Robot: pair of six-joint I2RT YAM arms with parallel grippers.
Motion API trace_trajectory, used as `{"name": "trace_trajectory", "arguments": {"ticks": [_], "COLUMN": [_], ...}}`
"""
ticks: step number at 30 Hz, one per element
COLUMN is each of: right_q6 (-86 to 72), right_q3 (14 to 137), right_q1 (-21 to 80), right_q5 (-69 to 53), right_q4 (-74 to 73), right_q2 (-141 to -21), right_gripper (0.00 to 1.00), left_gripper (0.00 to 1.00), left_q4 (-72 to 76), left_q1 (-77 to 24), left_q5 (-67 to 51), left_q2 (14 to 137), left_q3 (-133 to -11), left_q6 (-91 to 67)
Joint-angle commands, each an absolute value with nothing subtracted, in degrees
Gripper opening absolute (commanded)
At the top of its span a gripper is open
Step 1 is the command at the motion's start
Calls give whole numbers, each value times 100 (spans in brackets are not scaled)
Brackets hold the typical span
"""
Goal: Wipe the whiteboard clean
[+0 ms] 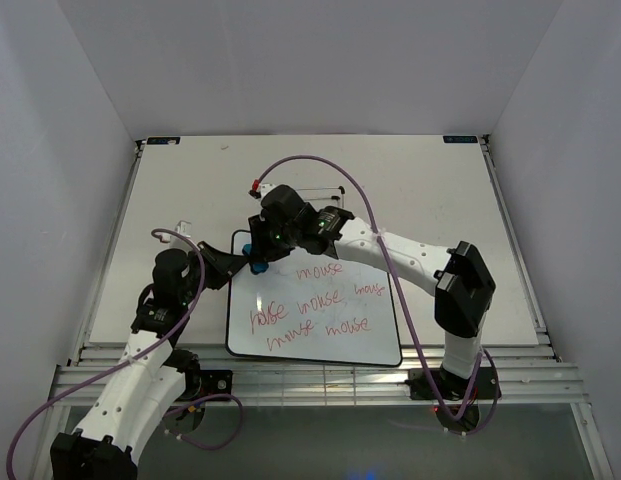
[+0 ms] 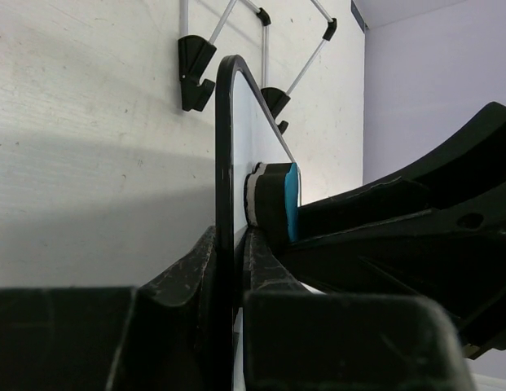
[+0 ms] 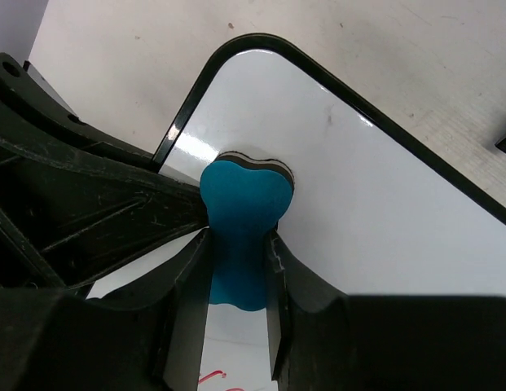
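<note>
1. Plainly legible in red marker on the whiteboard [image 1: 385,342]: "mouse", repeated over three slanting rows.
2. Top row, one "mouse". Middle row, a scribbled-over word at the left end, too tangled to read, then "mouse," and a shorter "mous" running toward the right rim. Bottom row, "mouse" twice.
3. Tilted up off the tabletop [image 1: 440,200], close to its near edge and between the two arm bases. Glossy white, with a thin black rim and rounded corners.
4. Clenched on the whiteboard's left rim, near its far-left corner: the left tool [image 2: 231,244]. Seen from the left wrist with one of the fingers [image 2: 183,277] on each side of the black edge.
5. Closed on a blue bone-shaped eraser [image 3: 240,195]: the right tool [image 3: 236,261]. Pressed flat against the whiteboard's face just inside the far-left corner, above the top row of writing. Layered white and dark beneath the blue, as shown edge-on from the left wrist.
6. Just beyond the whiteboard's far edge, a wire stand [image 1: 325,192], partly hidden by the right arm. Thin pale rods and black clips, seen from the left wrist.
7. Well beyond the whiteboard, at the tabletop's two far corners, small dark labels [image 1: 162,140], too small to read.
</note>
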State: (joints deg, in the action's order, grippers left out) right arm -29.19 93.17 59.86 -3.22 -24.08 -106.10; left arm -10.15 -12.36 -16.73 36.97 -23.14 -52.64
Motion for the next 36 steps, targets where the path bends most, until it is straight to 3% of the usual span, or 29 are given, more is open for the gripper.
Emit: {"name": "trace_trajectory", "arguments": {"ticks": [1, 8, 14, 18, 23, 30, 36], "right_q6": [-3094, -2857, -2216, -1970, -1863, -2390, -2706], "right_q3": [9151, 8332, 9253, 10491, 10407, 7413, 5390], "right_q1": [6249, 5459, 5168, 5308, 5571, 5827, 5512], "right_q5": [-642, -677, -395, -359, -957, -1775, -748], "right_q4": [-2321, -2443, -3593, -4464, -4333, -2164, -1679], "right_q2": [-10943, -10942, -11573, -12005, -11779, -9960, -9141], "right_gripper": [8, 8, 8, 8, 8, 8, 8], "left_gripper": [0, 0, 0, 0, 0, 0, 0], "left_q4": [-1019, -1011, -941, -967, -1125, -1116, -1142], "left_q1": [-1406, -1406, -1406, -1406, -1406, -1406, -1406], "left_q5": [-1986, -2030, -2389, -2592, -2549, -2216, -2013], "left_q2": [3709, 3709, 3779, 3902, 3876, 3788, 3674], "left_q3": [-2408, -2408, -2470, -2549, -2619, -2575, -2549], "left_q6": [-4553, -4535, -4395, -4280, -4166, -4219, -4315]}}
